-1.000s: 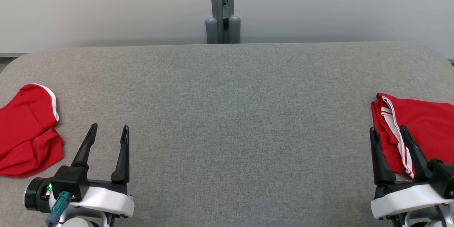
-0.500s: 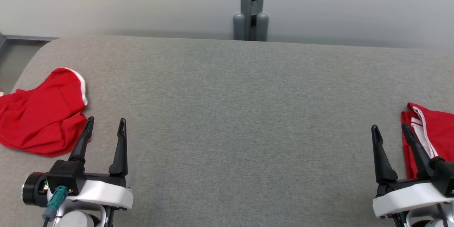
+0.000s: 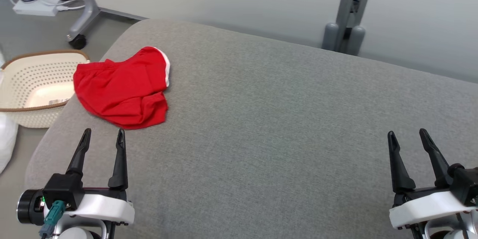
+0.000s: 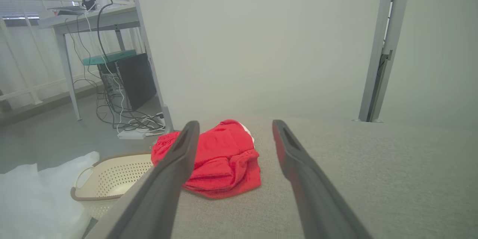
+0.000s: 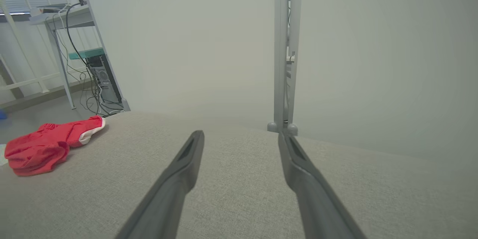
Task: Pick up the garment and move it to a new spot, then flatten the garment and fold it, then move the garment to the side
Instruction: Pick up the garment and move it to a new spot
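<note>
While the grey padded table (image 3: 283, 112) spreads wide in front of me, the red garment (image 3: 123, 89) takes up just its far left part. It lies crumpled in a loose heap close to the table's left edge, and a pale perforated basket (image 3: 33, 82) stands on the floor just past that edge.

I judge the garment to be light, soft and limp. It should sag and drape once lifted, it has no stiffness to hold a shape, and nothing about it looks breakable. Cloth on a cloth-covered top may drag rather than slide, so I would lift it, not pull it. The bunched folds along its near edge look like the thickest place to pinch. The white trimmed hem (image 3: 167, 69) on its far right side would make a firmer, easily found edge for spreading it out afterwards.

My left gripper (image 3: 104, 131) hangs over the near left of the table with its two fingers spread and nothing between them. The garment lies just ahead of it and a little toward the table's middle, near but not touching. In the left wrist view it sits partly behind one finger and partly in the gap. My right gripper (image 3: 406, 132) is likewise spread and empty, well apart from the garment across the table.
</note>
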